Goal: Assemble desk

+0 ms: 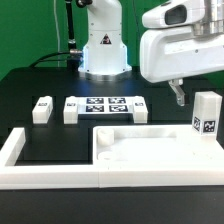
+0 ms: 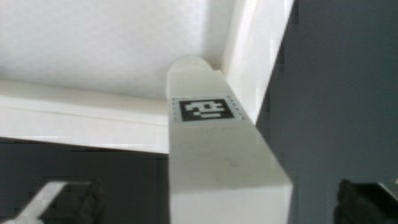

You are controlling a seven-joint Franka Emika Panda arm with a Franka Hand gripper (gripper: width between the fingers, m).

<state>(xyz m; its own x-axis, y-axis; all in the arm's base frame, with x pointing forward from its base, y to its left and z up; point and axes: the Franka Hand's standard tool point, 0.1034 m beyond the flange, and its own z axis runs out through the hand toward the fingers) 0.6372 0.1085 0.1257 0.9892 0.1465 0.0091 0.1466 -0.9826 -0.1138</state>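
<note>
My gripper is wide open and holds nothing. The leg stands upright between my fingers, by a corner of the tabletop. Judged rigid, light, smooth plastic. Grip two flat opposite faces at mid-height, squarely.
</note>
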